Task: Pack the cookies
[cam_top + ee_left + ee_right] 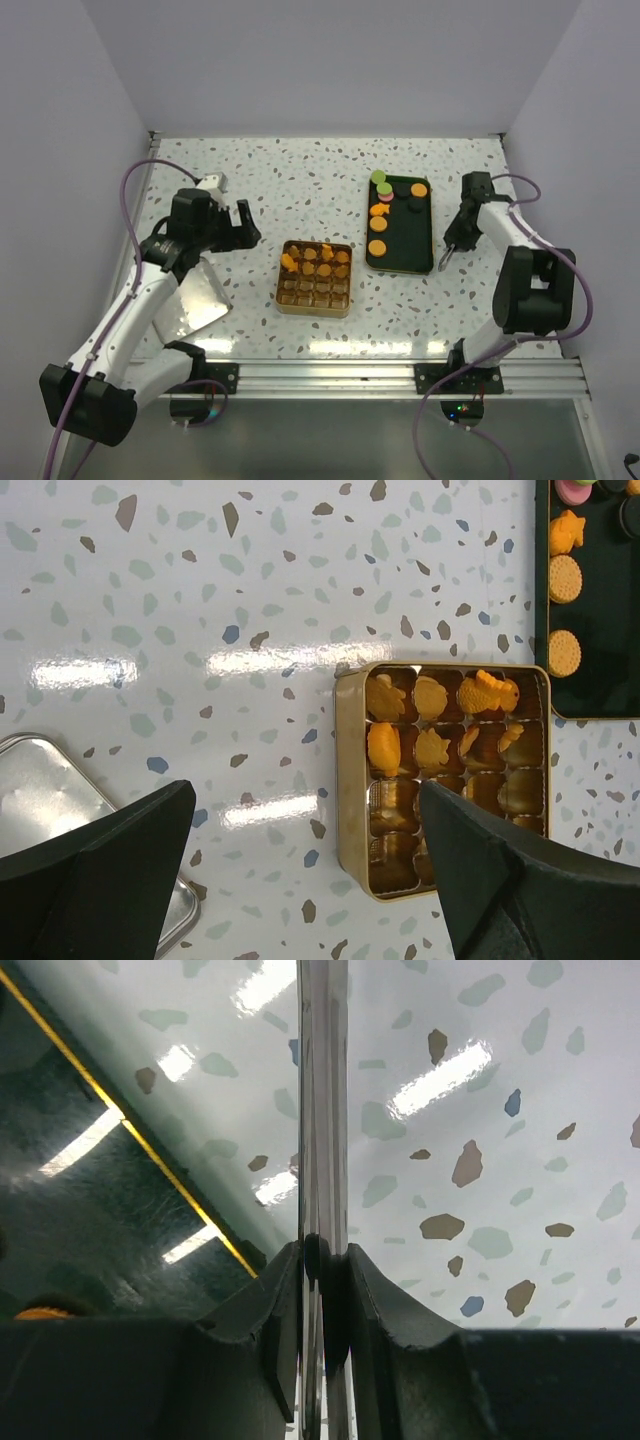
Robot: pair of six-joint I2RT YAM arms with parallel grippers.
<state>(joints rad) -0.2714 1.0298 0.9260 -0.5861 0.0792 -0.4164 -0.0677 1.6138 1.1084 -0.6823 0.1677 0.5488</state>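
Clamping a thin metal tool (322, 1080), the right gripper (322, 1252) hovered beside the tray (408, 262), probably to pick cookies (377, 247). The left gripper (307, 792) hung spread and empty near the tin (346, 780).

I worked in a robot test cell, more lab than kitchen: plain white walls (330, 60) boxed in a speckled terrazzo counter (300, 170) on three sides. My arms' bases were bolted to an aluminium rail (330, 377) at its near edge, trailing purple cables (126, 195).
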